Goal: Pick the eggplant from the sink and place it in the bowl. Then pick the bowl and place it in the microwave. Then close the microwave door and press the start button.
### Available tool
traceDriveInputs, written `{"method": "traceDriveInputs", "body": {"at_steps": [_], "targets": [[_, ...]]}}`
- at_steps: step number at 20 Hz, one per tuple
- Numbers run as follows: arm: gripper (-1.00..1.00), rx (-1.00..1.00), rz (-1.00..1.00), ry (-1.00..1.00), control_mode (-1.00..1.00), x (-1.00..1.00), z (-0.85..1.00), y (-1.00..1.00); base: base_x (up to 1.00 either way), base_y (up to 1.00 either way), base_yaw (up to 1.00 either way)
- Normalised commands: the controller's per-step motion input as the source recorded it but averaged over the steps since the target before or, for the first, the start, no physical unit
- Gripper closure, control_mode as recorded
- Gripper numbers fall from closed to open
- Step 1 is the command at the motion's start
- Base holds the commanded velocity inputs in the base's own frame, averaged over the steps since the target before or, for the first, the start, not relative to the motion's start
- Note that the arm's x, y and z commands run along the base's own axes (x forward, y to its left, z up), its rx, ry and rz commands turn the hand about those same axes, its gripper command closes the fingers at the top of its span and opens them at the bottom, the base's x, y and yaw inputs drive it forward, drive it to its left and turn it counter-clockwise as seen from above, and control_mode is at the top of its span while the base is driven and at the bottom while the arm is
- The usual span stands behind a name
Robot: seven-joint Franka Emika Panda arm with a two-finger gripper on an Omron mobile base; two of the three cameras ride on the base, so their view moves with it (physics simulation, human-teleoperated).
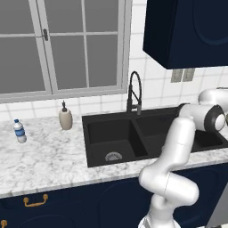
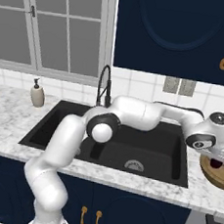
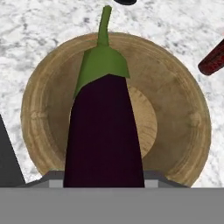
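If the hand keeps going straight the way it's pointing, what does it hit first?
Likely the bowl: the hand points down into it, so the held eggplant would probably touch the bowl's floor first; depth is unclear.

No text, label, brand, number or sign can be read anywhere in these views; the small bottle's (image 1: 19, 131) wrapper, far from the pincer, is only a blur of blue.

arm (image 2: 133, 114) over sink (image 2: 48, 126) | hand above bowl (image 2: 215, 172), possibly eggplant (image 2: 217, 164) inside
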Motion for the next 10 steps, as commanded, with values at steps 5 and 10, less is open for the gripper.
{"method": "traceDriveInputs", "body": {"at_steps": [5, 10], "targets": [[1.00, 0.00, 0.00, 0.07, -1.00, 0.30, -0.37, -0.22, 0.00, 0.00, 0.00], [1.00, 0.00, 0.00, 0.04, -1.00, 0.12, -0.34, -0.20, 0.00, 0.00, 0.00]]}}
